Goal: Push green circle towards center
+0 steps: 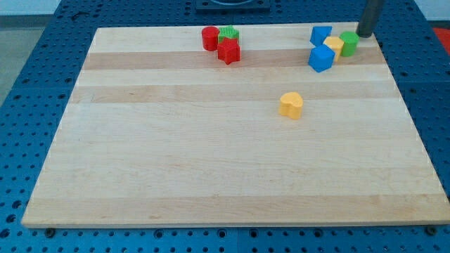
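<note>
Near the counter's [232, 176] far-right corner, we are moving our tip [365, 35] at 1 o'clock of the green circle [349, 43], just beside it; no jaws are showing, so their state is untellable.

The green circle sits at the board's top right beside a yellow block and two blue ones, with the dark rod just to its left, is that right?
Not quite. In the camera view my tip is just to the right of the green circle, not its left. The rest holds: the circle sits at the board's top right, beside a yellow block and two blue ones.
</note>
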Controlling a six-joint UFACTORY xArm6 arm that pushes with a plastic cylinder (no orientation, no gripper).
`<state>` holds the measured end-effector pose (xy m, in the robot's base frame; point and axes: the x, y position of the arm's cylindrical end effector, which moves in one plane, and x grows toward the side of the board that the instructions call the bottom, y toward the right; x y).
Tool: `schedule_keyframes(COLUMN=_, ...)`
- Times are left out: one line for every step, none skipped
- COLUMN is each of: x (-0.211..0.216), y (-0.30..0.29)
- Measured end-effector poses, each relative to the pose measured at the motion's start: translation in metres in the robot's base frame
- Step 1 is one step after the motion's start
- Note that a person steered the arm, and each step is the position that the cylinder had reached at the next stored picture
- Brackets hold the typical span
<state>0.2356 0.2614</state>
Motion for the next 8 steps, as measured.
schedule_keyframes(x=0.010, y=-0.022)
schedule_keyframes(x=0.027, y=-0.035)
schedule_keyframes(x=0.046, y=-0.043)
schedule_keyframes(x=0.067, y=-0.042)
schedule_keyframes(x=0.087, y=-0.042)
schedule_keyframes(x=0.117, y=-0.043)
schedule_keyframes(x=0.144, y=-0.037)
schedule_keyframes(x=0.161, y=-0.039)
